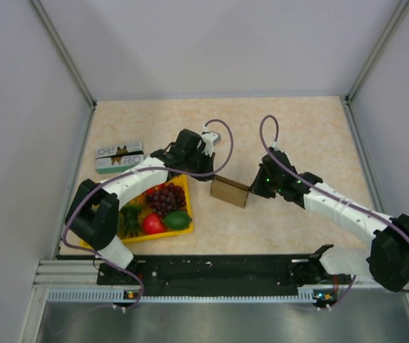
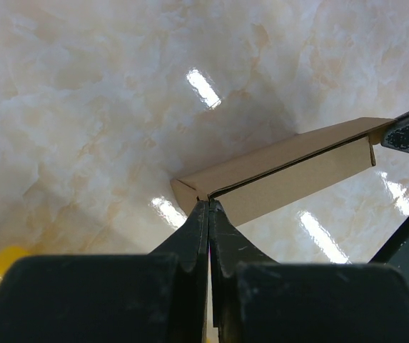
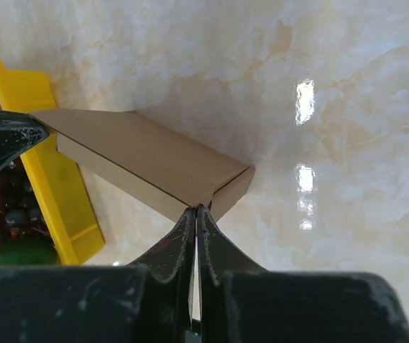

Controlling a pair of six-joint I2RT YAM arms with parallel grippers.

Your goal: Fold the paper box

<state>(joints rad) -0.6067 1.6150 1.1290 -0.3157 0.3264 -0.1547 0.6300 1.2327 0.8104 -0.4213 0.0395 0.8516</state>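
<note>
The paper box (image 1: 230,191) is a small folded brown carton held up off the marble table between my two arms. In the left wrist view, the left gripper (image 2: 209,204) is shut, its tips touching the box (image 2: 290,175) at its near corner. From the other end, the right gripper (image 3: 196,209) is shut too, its tips against the opposite corner of the box (image 3: 147,157). Seen from above, the left gripper (image 1: 214,179) sits at the box's left end and the right gripper (image 1: 254,189) at its right end. I see cardboard pinched between each pair of jaws.
A yellow tray (image 1: 188,211) with grapes (image 1: 165,199), a red fruit (image 1: 153,224) and green produce (image 1: 178,219) lies just left of the box. A green-and-white printed carton (image 1: 119,158) lies at the back left. Grey walls enclose the table on three sides.
</note>
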